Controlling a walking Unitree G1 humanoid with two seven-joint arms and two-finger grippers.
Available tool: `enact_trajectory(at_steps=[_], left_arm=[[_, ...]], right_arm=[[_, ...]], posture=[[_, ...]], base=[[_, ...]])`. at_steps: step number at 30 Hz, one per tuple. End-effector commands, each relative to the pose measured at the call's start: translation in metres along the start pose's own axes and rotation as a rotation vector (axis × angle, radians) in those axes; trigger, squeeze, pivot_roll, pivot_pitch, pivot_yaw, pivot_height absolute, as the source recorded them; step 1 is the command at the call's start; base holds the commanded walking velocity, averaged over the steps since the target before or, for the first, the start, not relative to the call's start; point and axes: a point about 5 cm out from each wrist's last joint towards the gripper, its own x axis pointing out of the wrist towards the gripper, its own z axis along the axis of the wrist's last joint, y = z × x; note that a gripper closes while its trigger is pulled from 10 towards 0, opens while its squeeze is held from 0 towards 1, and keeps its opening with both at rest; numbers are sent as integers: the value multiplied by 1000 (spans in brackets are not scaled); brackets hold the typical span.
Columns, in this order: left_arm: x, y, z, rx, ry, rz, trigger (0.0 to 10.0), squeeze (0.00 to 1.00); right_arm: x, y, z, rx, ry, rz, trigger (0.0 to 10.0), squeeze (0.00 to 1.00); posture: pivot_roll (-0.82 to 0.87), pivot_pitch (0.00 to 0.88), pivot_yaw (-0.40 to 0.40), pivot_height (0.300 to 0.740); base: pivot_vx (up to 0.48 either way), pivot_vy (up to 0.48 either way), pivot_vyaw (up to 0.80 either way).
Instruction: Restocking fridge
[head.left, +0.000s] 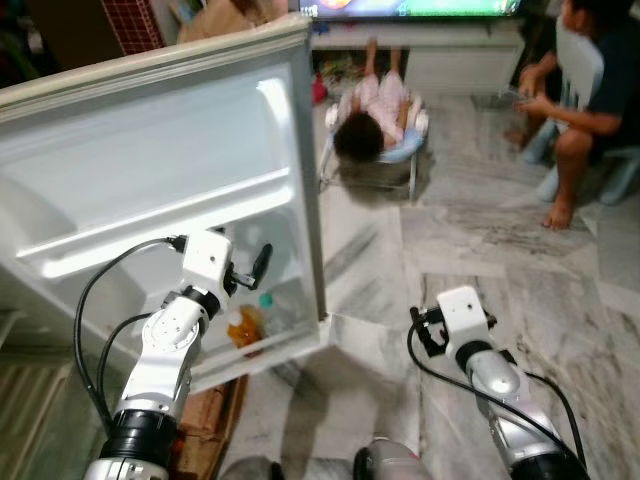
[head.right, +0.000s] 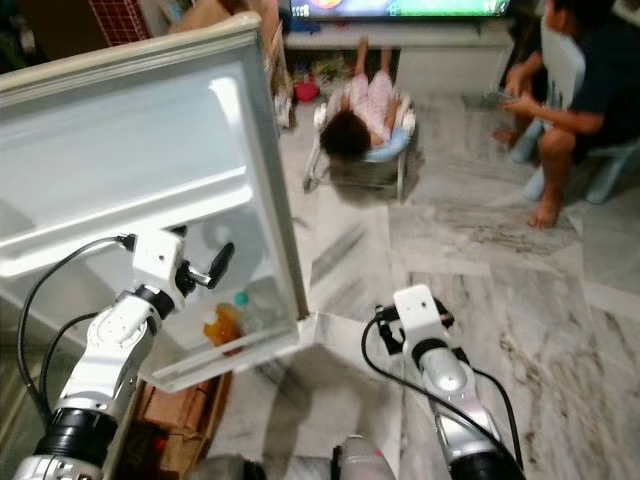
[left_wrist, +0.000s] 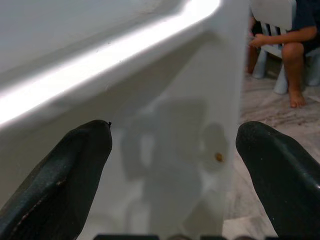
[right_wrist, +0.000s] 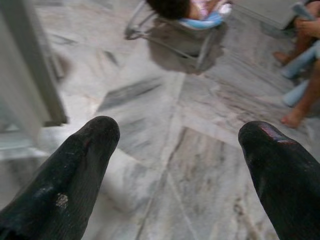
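The white fridge door (head.left: 150, 150) stands swung open, its inner side facing me. On its bottom door shelf (head.left: 285, 343) sit an orange bottle (head.left: 245, 327) and a clear bottle with a green cap (head.left: 268, 303). My left gripper (head.left: 250, 272) is raised just above those bottles, close to the door's inner face. In the left wrist view the left gripper (left_wrist: 172, 165) is open, with only the white door panel between its fingers (left_wrist: 55, 185). My right gripper (head.left: 425, 335) hangs low over the marble floor to the right of the door. It is open with nothing between its fingers (right_wrist: 65, 170).
A child lies in a bouncer seat (head.left: 375, 120) on the marble floor (head.left: 470, 240) beyond the door's edge. A person sits on a pale stool (head.left: 585, 100) at the far right. A cardboard box (head.left: 205, 420) lies under the door. A low TV stand (head.left: 440, 45) runs along the back.
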Motion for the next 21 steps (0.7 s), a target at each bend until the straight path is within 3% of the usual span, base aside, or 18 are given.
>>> enact_trajectory(at_steps=[1, 8, 12, 21], left_arm=[[-20, 8, -8, -11, 45, 44, 10000, 0], [-47, 5, 3, -11, 46, 87, 10000, 0], [-50, 5, 1, -19, 53, 103, 10000, 0], [-50, 8, 1, -35, 70, 137, 10000, 0]], right_arm=[[0, 5, -1, -3, 2, 21, 10000, 0], [4, 7, 7, -5, -21, 39, 10000, 0], [6, 8, 12, -4, -39, 43, 10000, 0], [4, 22, 58, 83, -242, 50, 10000, 0]], posture=[[-8, 137, 26, 740], [40, 172, 21, 740], [24, 172, 15, 740], [7, 158, 18, 740]], base=[[0, 0, 0], [0, 0, -196], [0, -61, -800], [0, -305, -800]])
